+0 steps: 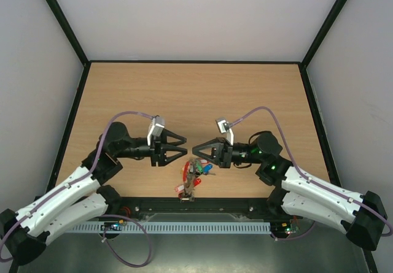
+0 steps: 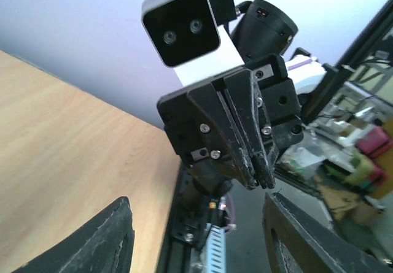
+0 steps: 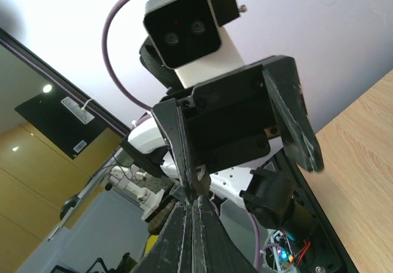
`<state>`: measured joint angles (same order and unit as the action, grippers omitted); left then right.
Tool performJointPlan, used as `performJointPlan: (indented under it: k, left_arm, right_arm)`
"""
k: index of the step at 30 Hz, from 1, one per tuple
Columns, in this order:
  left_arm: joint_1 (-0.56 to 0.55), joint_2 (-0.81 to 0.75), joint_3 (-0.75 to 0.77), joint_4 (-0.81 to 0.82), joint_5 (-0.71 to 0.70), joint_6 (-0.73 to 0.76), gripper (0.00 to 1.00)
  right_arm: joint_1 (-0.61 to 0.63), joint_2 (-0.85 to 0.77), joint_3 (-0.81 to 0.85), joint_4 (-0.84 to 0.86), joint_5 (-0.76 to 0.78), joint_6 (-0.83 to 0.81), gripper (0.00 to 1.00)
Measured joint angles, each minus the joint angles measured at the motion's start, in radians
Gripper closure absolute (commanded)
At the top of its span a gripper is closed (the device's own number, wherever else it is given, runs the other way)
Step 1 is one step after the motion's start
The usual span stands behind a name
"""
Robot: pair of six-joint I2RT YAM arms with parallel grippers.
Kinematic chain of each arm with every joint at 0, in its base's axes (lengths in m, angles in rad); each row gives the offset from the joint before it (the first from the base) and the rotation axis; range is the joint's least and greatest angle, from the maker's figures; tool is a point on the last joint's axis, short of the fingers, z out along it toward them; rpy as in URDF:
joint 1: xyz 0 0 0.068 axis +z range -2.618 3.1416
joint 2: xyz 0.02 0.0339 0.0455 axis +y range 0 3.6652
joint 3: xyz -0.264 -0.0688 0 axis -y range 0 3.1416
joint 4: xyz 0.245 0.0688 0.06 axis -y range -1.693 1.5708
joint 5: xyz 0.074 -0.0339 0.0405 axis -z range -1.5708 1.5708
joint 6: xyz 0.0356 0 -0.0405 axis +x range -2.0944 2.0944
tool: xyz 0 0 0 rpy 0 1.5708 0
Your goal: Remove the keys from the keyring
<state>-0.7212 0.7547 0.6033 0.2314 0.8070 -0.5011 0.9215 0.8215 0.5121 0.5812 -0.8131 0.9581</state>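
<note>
The keys, a small heap with red, blue and green heads, lie on the wooden table near its front edge, just below both grippers. The keyring lies in that heap, but its wire is too thin to pick out. My left gripper is open and empty, pointing right. My right gripper is shut and points left, tip to tip with it. In the left wrist view my own fingers stand wide apart and the right gripper faces them, closed. In the right wrist view my own gripper is closed and the left gripper is open. The keys are out of both wrist views.
A black rail runs along the table's front edge, right next to the keys. Black-framed white walls close in the back and sides.
</note>
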Motion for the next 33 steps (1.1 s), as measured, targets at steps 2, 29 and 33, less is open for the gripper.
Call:
performJointPlan:
  k: [2,29,33]
  left_arm:
    - [0.0,-0.017,0.016,-0.045,-0.036,0.042,0.35]
    - [0.22,0.09,-0.396,-0.153,-0.474,-0.249,0.35]
    - [0.227,0.077,-0.403,-0.124,-0.448,-0.259,0.37]
  right_arm:
    - [-0.001,0.002,0.0,-0.005,0.006,-0.004,0.98]
    - [-0.003,0.564,-0.057,-0.343,0.405,-0.479,0.65]
    - [-0.003,0.712,0.019,-0.314,0.399,-0.555,0.65]
